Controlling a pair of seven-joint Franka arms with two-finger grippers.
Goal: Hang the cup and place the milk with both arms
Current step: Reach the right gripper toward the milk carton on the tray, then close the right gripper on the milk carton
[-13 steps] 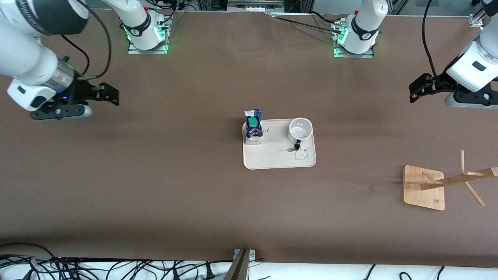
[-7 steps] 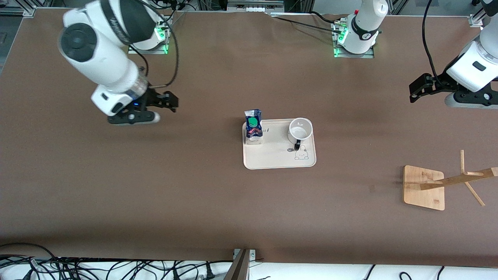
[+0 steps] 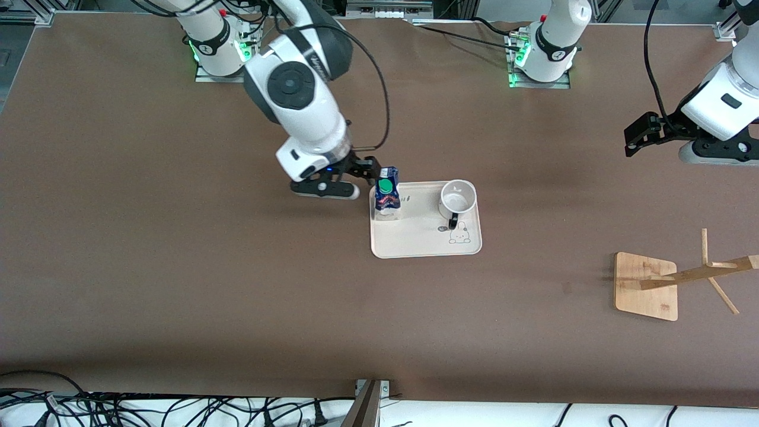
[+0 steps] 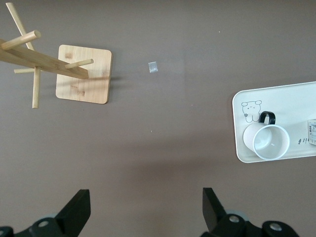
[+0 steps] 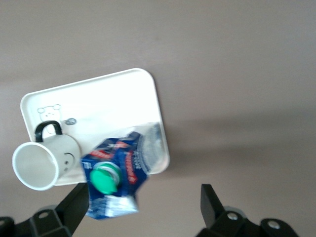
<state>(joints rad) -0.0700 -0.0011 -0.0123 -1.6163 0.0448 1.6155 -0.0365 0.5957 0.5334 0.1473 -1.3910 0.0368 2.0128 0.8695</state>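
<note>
Brown tabletop point(image 3: 237, 279); white tray point(image 3: 424, 244) mid-table; cables point(image 3: 118, 409) along edge.

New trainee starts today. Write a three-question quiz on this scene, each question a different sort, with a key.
1. True or false: the cup hangs on the wooden rack.
2. The milk stands: A) on the bare table B) on the white tray C) in a tool.
3. Fill in: the right tool, open, is beside the ___; the left tool waits, open, at its own end.

Key: 1 false; 2 B; 3 milk.
</note>
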